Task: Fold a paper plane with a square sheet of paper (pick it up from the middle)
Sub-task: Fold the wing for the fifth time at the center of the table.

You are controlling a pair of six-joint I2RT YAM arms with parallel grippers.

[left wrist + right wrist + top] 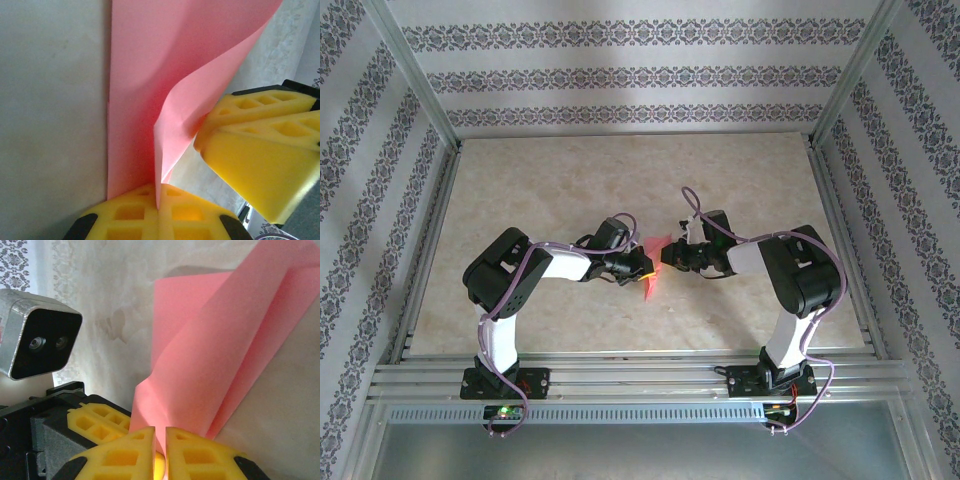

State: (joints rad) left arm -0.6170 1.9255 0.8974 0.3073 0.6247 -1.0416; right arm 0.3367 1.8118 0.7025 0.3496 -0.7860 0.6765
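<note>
Judging progress, I'd call it early: the square sheet of paper [653, 262] is on the worktop [620, 170], a flap of it raised between the arms, with at least one long fold and a loose curl (nothing pointed yet). The left fingers [130, 215] are clamped together on its edge, and the right fingers [195, 455] pinch a folded layer. The dart itself is left to fold. Count: one sheet, two pairs of fingers.
</note>
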